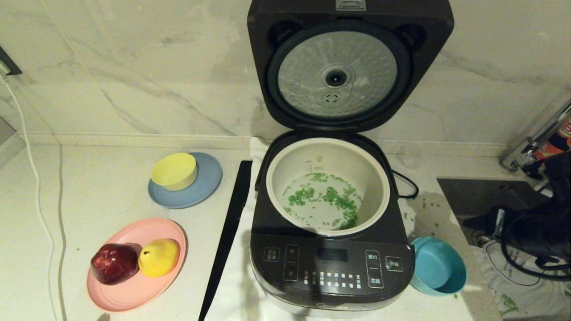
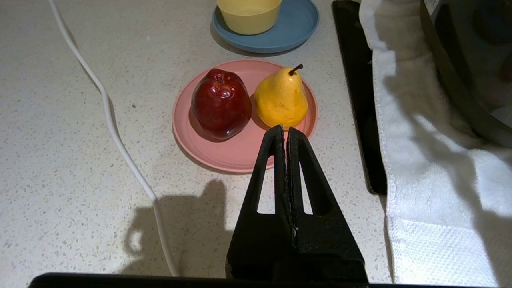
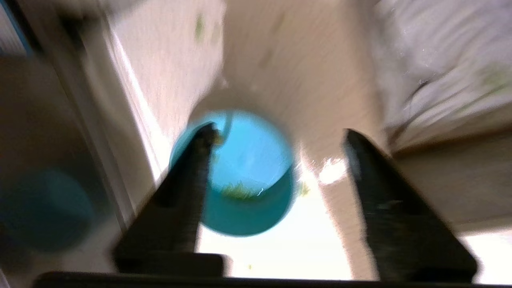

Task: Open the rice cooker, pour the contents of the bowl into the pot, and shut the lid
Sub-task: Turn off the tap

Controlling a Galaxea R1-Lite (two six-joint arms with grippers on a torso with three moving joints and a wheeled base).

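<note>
The dark grey rice cooker (image 1: 332, 263) stands in the middle with its lid (image 1: 339, 76) swung upright, dimpled silver disc facing me. In the white pot (image 1: 379, 178) the green contents (image 1: 325, 200) lie spread over the bottom. The teal bowl (image 1: 439, 267) rests tilted on the counter against the cooker's right side. In the right wrist view my right gripper (image 3: 278, 131) hangs open above the bowl (image 3: 252, 160), holding nothing; a few green bits (image 3: 239, 191) cling inside. My right arm (image 1: 542, 223) shows at the right edge. The left gripper (image 2: 285, 128) is shut and empty near the pink plate (image 2: 240, 156).
A yellow bowl (image 1: 175, 170) sits on a grey-blue plate (image 1: 205, 189); a red apple (image 1: 114, 263) and a yellow pear (image 1: 159, 257) lie on the pink plate. A black strip (image 1: 229, 232), white towel (image 2: 432, 180) and white cable (image 2: 120, 140) lie left of the cooker. A sink (image 1: 473, 191) is at right.
</note>
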